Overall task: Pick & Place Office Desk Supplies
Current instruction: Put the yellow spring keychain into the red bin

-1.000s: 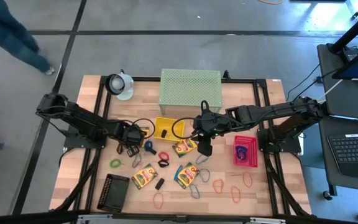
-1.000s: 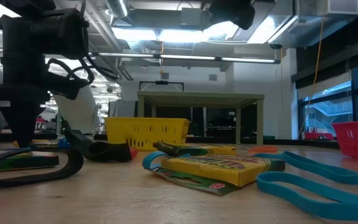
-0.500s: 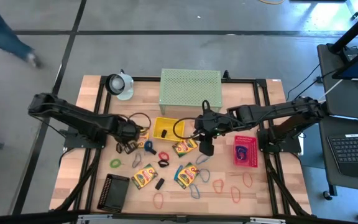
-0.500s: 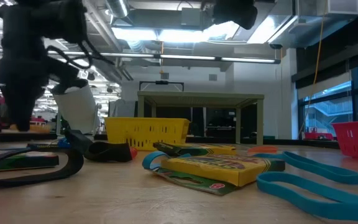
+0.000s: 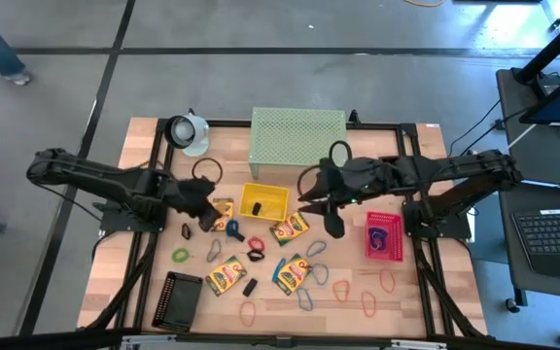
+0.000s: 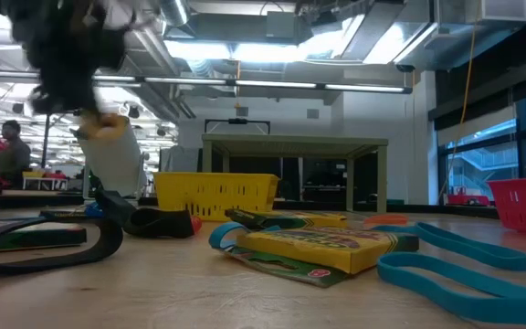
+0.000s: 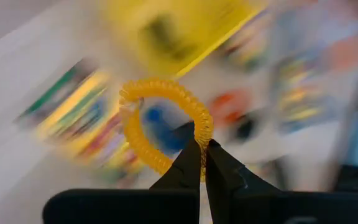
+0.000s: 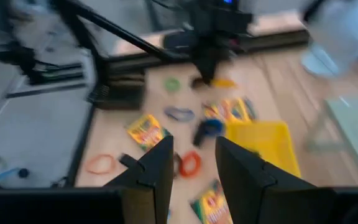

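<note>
Wooden worktop [image 5: 406,301] strewn with supplies; left pincer [image 7: 202,163] lifted, clamped on yellow coil loop [image 7: 164,124]; right pincer [image 8: 193,163] apart, empty, between yellow and pink trays.

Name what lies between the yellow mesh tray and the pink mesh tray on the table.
In the high view, a crayon box lies between the yellow tray and the pink tray, with the right pincer above that stretch.

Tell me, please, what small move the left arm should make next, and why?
Probably carry the yellow coil loop toward the yellow mesh tray beside it. The left gripper is shut on the loop, lifted off the table, so only placing remains. Which tray is meant is a guess.
</note>
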